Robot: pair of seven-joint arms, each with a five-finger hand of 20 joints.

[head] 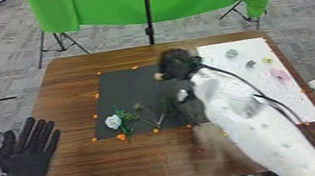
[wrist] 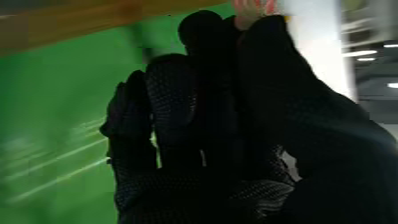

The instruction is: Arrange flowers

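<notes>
Over the far right part of the dark mat [head: 127, 88], the right hand [head: 175, 64] is smeared by blur; I cannot tell whether it is open or closed on something. Beyond it in the right wrist view, a red-and-white striped thing [wrist: 254, 7] is cut off and hard to identify. The right arm stretches diagonally forward, hiding parts of the mat and white sheet [head: 214, 52]. The left hand [head: 25, 164] lies by the table's left edge, fingers straight and slightly apart. A white flower [head: 113, 122] and thin sprigs [head: 148, 117] lie on the mat's near part; a pink flower [head: 280, 74] is on the sheet.
</notes>
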